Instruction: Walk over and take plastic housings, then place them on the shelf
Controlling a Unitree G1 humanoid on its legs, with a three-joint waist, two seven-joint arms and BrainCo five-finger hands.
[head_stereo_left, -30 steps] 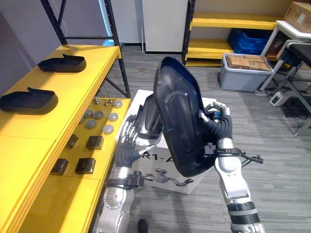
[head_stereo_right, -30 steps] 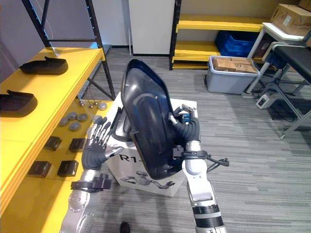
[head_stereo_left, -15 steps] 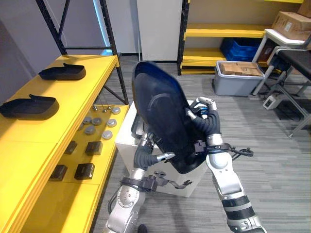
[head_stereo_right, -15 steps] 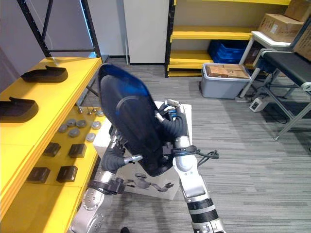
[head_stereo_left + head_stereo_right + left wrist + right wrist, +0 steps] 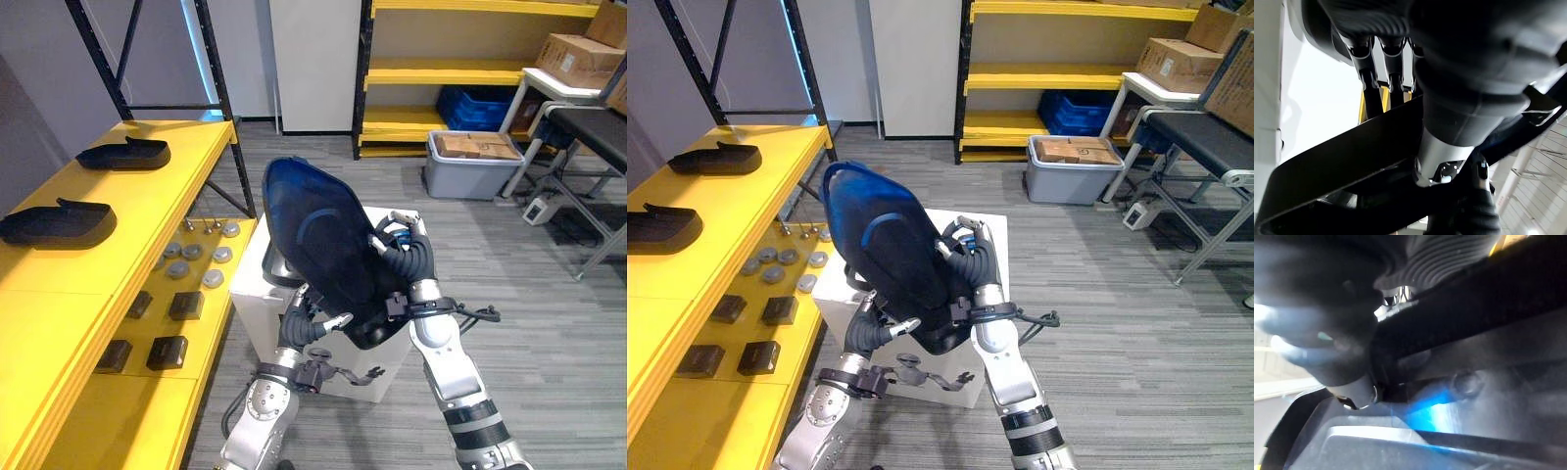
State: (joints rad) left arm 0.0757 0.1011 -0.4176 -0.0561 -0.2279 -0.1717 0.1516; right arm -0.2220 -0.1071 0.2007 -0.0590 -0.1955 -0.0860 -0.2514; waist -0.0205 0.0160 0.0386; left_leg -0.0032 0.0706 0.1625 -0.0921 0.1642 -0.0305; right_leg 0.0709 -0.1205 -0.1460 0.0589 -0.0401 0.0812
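A large dark plastic housing (image 5: 318, 245) with a blue sheen is held tilted in front of me, above a white box (image 5: 257, 294). My left hand (image 5: 304, 331) grips its lower edge from underneath; in the left wrist view the fingers (image 5: 1369, 78) pass behind the black rim (image 5: 1342, 161) and the thumb presses the near side. My right hand (image 5: 402, 257) is curled over the housing's right edge. Two more black housings (image 5: 122, 154) (image 5: 57, 223) lie on the yellow shelf (image 5: 147, 206) to my left.
Small metal discs (image 5: 186, 259) and black blocks (image 5: 167, 352) sit on the shelf's lower level. A black rack post (image 5: 220, 98) rises at its far corner. A grey bin (image 5: 470, 162) with cardboard boxes and yellow shelving (image 5: 441, 73) stand behind, a table (image 5: 578, 127) at right.
The housing has dropped lower and tipped from upright to tilted. My left hand went from open beside it to gripping its lower edge. The camera has shifted.
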